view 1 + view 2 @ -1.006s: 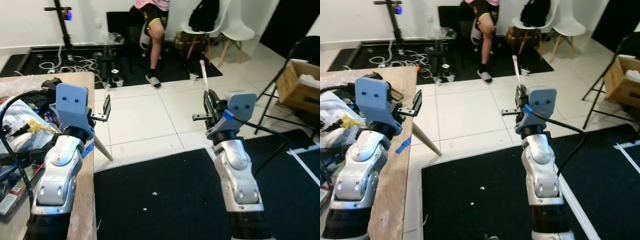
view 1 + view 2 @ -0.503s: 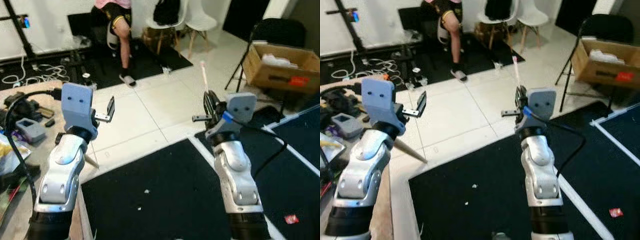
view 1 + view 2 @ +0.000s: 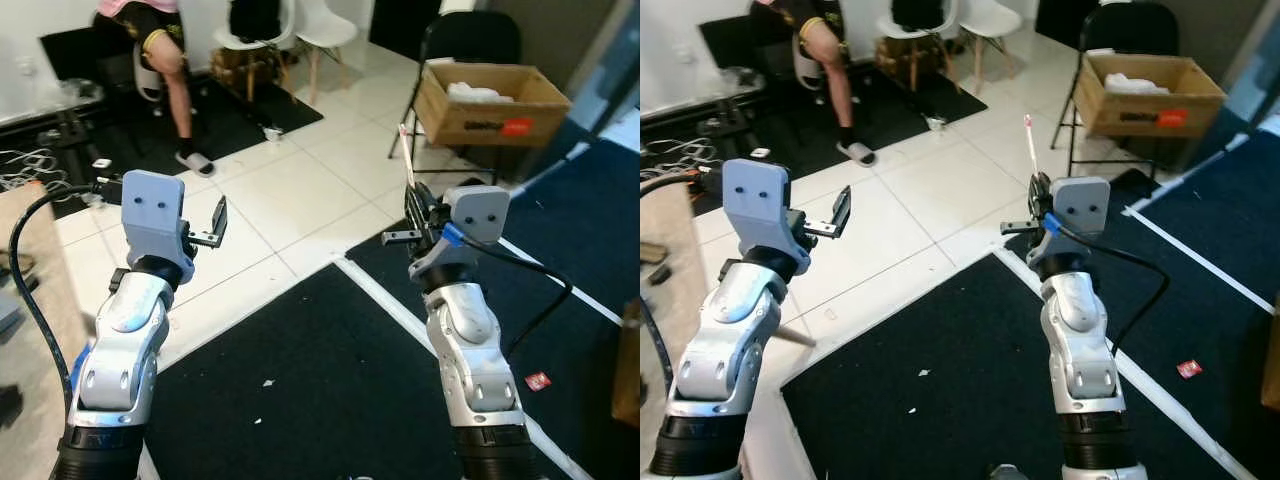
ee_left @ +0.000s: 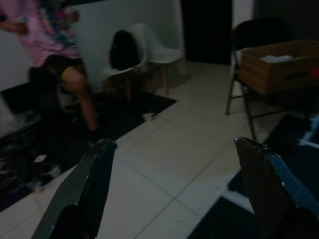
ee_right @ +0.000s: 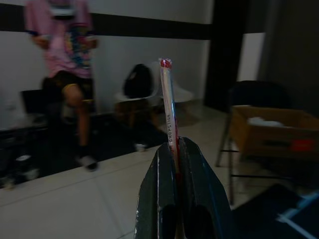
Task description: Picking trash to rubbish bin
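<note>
An open brown cardboard box (image 3: 490,102) with a red label sits on a black folding chair (image 3: 1110,40), holding crumpled white material. The right gripper (image 5: 174,164), raised at chest height over the edge of the black floor mat (image 3: 330,390), has its jaws clenched on a long thin white-and-red wrapped stick (image 5: 169,109) that stands upright above them. The left gripper (image 4: 174,174) is raised too, its jaws released and spread wide, grasping nothing. A small red scrap (image 3: 538,381) lies on the mat. A person in a pink shirt (image 5: 62,45) sits beyond
</note>
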{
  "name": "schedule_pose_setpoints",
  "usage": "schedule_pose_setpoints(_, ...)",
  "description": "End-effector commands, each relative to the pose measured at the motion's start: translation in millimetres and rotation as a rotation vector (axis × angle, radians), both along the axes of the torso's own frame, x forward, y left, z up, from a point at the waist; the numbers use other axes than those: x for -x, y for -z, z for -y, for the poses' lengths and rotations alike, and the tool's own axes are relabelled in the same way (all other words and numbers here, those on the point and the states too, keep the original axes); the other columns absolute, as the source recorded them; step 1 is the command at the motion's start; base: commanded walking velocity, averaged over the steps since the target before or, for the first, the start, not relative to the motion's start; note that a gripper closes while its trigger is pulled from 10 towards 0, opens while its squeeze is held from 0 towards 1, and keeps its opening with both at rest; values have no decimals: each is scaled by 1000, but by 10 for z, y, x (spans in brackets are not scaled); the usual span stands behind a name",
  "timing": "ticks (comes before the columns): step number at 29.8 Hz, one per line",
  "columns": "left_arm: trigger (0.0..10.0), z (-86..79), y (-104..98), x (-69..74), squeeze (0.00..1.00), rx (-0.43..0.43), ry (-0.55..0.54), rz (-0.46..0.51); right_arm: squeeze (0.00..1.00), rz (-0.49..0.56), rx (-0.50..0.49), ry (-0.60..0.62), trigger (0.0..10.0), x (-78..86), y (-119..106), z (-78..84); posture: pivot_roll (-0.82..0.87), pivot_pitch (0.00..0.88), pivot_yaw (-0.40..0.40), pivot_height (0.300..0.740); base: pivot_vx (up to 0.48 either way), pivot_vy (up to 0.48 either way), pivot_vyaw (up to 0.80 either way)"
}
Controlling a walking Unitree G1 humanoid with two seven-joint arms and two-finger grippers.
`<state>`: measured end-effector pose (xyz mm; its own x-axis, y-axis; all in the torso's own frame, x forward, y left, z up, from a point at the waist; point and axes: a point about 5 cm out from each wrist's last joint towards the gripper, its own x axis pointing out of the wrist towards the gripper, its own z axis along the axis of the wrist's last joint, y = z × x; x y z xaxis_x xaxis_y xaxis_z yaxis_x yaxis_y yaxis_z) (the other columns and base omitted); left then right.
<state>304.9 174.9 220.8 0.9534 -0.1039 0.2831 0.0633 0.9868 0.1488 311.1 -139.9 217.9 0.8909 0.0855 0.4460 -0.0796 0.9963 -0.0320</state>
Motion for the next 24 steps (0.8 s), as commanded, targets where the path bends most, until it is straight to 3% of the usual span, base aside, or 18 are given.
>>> schedule_pose_setpoints(1,10000,6,29,6,0,2,-2,-10,0,3,-9,-5,10000,15,-5,-4,45,130,27,740,0,0,-519)
schedule_pose_setpoints(24,10000,-21,43,26,0,3,-20,-10,0,-9,-7,-20,10000,8,1,4,38,135,10,740,0,0,-525)
